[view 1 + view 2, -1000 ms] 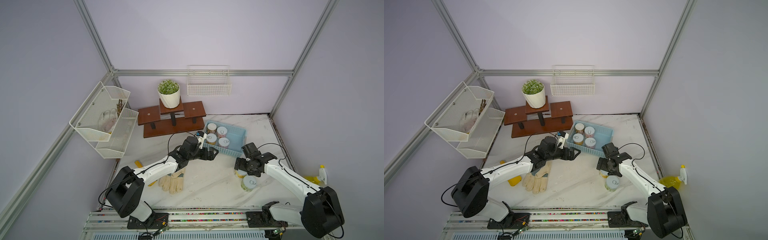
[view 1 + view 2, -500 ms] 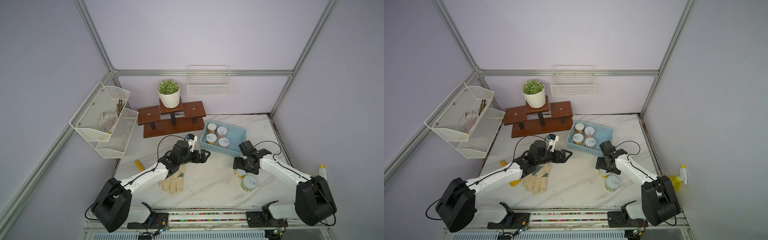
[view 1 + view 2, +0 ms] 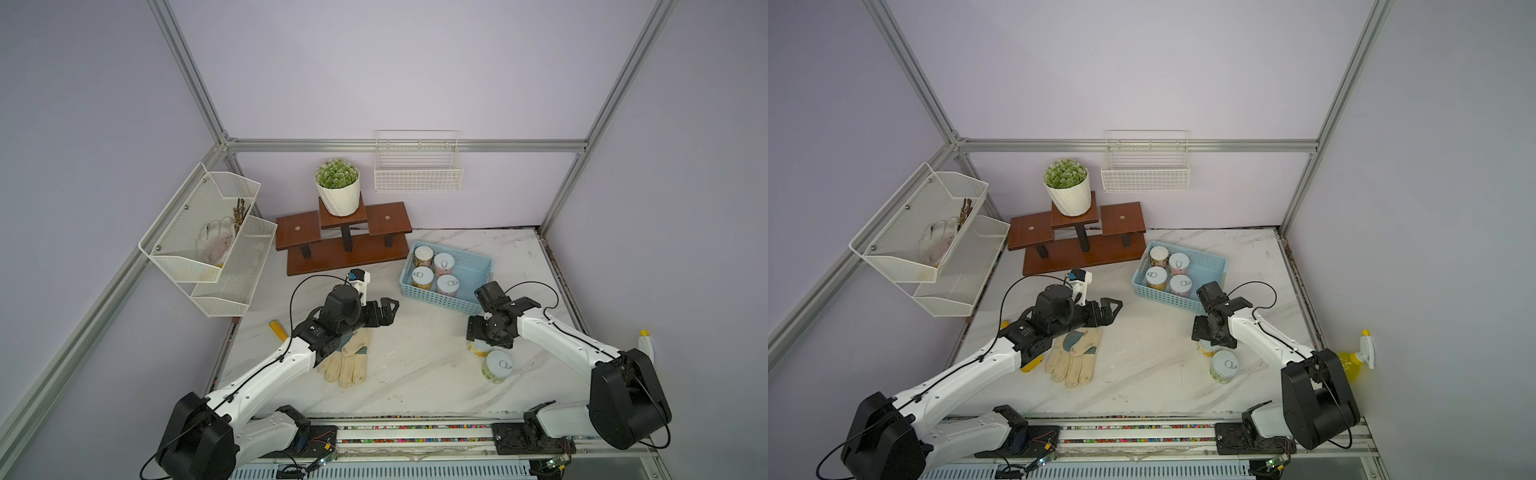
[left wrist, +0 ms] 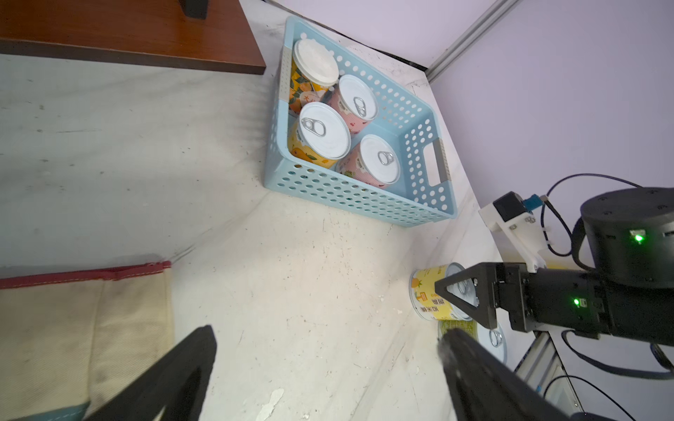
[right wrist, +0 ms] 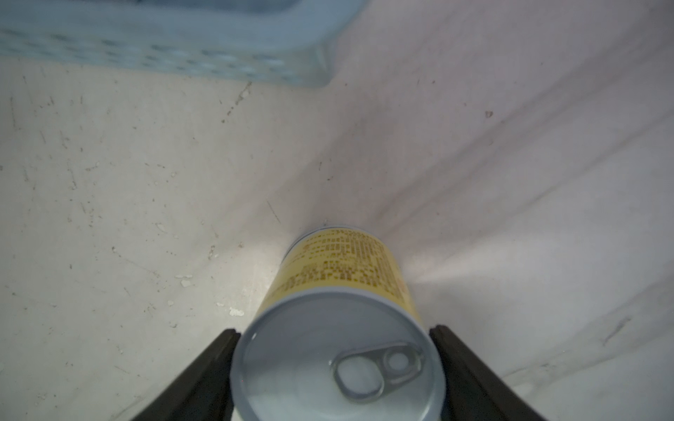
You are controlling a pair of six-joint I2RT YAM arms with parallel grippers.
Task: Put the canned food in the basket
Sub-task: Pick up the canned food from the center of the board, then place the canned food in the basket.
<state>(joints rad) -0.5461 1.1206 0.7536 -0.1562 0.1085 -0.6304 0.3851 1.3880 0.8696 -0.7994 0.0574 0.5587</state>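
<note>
One upright yellow tin (image 5: 339, 269) stands between the jaws of the right gripper (image 5: 333, 330) (mostly open, hold uncertain), blue crate (image 5: 164, 54) just ahead.

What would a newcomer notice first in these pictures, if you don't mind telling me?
The blue basket sits at the back right of the table with four cans standing in it. Just in front, the right gripper straddles a yellow can, another can beside it. The left gripper hangs open near a work glove.

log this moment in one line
basket: four cans | right hand: around yellow can, grip unclear | left hand: open | other can: on table
</note>
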